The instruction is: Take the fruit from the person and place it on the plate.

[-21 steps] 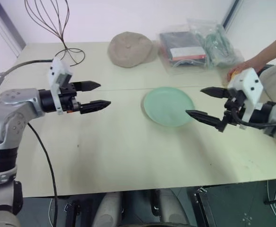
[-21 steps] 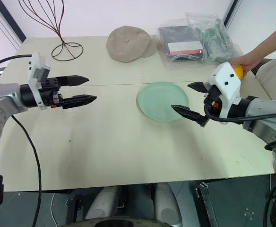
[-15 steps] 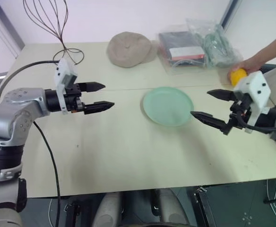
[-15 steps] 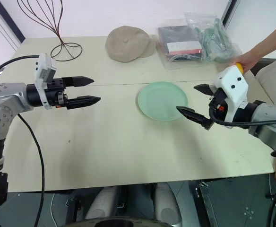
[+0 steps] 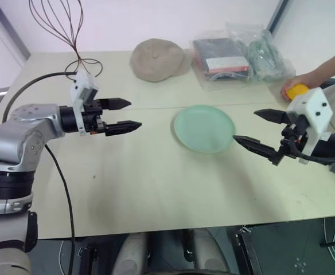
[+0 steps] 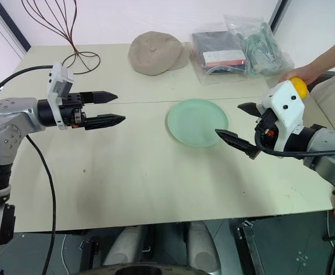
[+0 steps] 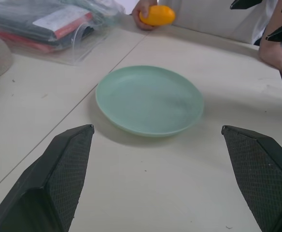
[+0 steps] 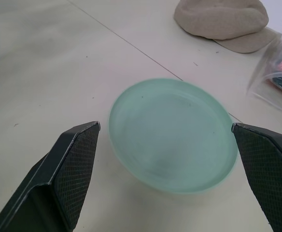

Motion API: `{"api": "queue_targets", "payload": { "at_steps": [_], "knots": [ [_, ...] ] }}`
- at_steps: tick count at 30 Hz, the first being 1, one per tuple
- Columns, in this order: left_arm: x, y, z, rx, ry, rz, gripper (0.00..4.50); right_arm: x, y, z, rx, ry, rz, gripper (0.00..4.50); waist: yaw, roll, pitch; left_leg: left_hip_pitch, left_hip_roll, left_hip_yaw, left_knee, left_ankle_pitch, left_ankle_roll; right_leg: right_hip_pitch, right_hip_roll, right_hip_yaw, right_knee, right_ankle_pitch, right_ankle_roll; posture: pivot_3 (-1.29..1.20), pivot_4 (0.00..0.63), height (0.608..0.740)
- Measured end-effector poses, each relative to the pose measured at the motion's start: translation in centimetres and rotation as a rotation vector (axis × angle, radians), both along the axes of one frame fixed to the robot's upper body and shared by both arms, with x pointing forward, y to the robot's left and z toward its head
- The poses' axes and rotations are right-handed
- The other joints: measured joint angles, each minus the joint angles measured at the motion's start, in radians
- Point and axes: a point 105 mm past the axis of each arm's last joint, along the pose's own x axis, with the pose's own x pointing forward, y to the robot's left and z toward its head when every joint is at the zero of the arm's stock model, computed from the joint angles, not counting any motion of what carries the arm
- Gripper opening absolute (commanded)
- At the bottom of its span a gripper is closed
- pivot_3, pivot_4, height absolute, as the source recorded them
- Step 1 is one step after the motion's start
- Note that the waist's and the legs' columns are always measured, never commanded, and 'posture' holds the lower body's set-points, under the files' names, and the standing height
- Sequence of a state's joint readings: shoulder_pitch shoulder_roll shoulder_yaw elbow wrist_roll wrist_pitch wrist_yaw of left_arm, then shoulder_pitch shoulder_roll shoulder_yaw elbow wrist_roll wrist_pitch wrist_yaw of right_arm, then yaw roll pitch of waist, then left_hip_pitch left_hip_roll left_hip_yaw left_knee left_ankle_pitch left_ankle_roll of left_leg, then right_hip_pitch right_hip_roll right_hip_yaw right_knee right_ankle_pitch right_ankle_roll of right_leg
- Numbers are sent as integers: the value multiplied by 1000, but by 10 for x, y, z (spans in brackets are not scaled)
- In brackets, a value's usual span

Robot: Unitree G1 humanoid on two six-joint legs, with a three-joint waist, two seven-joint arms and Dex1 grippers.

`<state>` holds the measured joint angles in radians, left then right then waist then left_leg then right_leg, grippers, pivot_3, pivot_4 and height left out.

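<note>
Fruit point(image 6: 298, 87) (person-held) sits behind right fingers point(image 6: 234, 139) — seemingly apart.

Plate at mid-surface, an end effector on either side

The plate point(image 5: 204, 128) lies on the surface point(image 5: 156, 183), between the left end effector point(image 5: 126, 114) and the right end effector point(image 5: 252, 129), both above the surface. Behind the plate lie a cap point(image 5: 158, 59) and, to its right, bagged items point(image 5: 236, 54). A wire stand point(image 5: 76, 40) sits at the far left. At the far right edge, the person's hand point(image 6: 303, 73) holds the fruit point(image 5: 298, 90).
</note>
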<state>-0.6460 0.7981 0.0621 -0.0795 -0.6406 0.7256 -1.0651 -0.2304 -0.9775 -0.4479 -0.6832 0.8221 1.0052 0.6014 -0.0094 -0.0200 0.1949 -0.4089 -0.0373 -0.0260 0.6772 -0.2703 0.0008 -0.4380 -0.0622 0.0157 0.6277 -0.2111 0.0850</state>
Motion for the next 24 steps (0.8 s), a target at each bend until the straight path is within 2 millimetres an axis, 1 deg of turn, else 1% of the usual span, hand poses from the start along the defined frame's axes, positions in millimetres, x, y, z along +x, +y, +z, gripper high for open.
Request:
{"api": "queue_targets", "payload": {
  "at_steps": [12,18,24],
  "knots": [
    [4,-2,1,-17,-17,-2,4438,0,-1,2,-17,-3,-6,4500,0,0,0,0,0,0,0,0,0,0,0,0,0,0,0,0,150,740],
    [7,-10,-1,-40,-17,-20,4438,-2,-8,5,-9,-16,-35,4500,2,0,0,0,0,0,0,0,0,0,0,0,0,1,2,0,150,740],
    [12,-19,-1,-46,-16,-40,4438,-7,-11,2,-17,-12,-62,4500,2,0,0,0,0,0,1,0,0,1,0,0,0,1,3,0,150,740]
  ]
}}
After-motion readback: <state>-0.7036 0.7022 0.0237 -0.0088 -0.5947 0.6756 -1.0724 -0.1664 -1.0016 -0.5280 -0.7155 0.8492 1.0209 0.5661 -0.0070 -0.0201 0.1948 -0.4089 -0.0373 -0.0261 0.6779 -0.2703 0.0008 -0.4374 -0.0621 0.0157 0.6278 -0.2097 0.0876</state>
